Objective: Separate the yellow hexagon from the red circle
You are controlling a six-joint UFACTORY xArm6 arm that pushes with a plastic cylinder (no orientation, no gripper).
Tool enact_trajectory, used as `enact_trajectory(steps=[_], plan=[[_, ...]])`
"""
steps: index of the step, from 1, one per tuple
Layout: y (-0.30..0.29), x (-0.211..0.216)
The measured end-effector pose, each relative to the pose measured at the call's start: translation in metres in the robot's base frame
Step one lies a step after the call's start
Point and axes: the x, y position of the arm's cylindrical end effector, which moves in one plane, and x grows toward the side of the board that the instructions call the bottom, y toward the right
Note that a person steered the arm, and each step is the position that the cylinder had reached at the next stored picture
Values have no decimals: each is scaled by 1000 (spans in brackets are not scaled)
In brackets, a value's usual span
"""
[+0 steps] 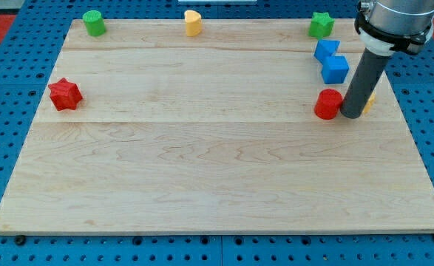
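The red circle (327,104) sits on the wooden board near the view's right edge. My dark rod stands right beside it, with my tip (352,116) touching or nearly touching its right side. The yellow hexagon (370,99) is mostly hidden behind the rod; only a small yellow sliver shows to the rod's right. My tip stands between the red circle and the yellow hexagon.
Two blue blocks (326,50) (336,69) lie just above the red circle. A green star (321,25) is at the top right, a yellow block (193,23) at the top middle, a green block (93,23) at the top left, a red star (64,94) at the left.
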Motion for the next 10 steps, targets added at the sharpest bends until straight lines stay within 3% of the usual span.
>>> enact_trajectory(steps=[3, 8, 10], plan=[[63, -1], [47, -26], [75, 17]])
